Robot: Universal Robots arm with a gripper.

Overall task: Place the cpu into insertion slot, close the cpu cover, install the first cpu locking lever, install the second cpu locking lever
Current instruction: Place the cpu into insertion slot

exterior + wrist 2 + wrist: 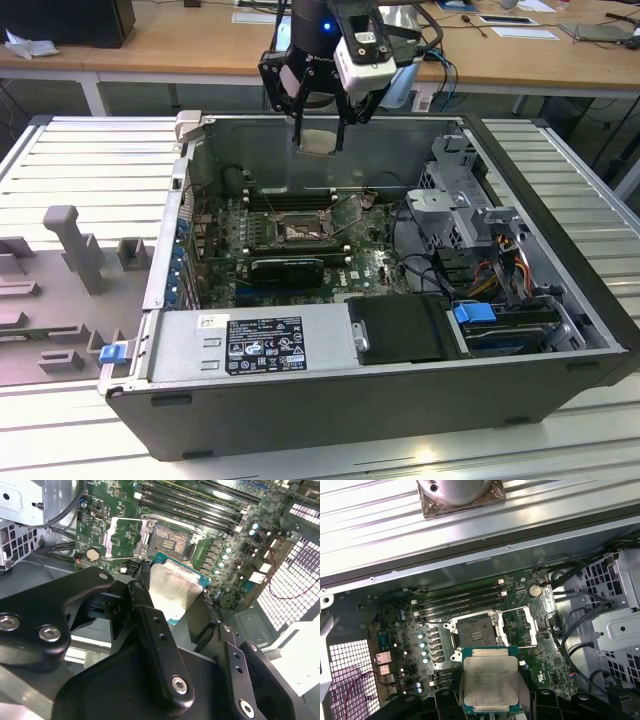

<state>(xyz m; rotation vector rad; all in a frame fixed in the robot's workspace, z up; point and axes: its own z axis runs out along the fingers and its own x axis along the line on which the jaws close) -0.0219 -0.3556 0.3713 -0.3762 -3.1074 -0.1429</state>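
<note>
My gripper [318, 142] hangs above the open computer case, shut on the cpu [318, 140], a flat square chip with a pale metal face. In the first wrist view the cpu [172, 592] [489, 680] sits level between the black fingers [141, 597]. Below it on the green board lies the insertion slot [300, 232] [170, 541] [472, 634], dark and bare inside. The cpu cover [520, 627] [125, 535] is swung open to one side of the slot. The chip is well above the slot and apart from it.
Long black memory slots [290, 200] run behind the slot, and a black card [287, 268] lies in front. A drive cage [455, 200] with cables fills the exterior view's right, and a power supply [255, 345] spans the near case wall. Grey fixtures [75, 245] stand outside.
</note>
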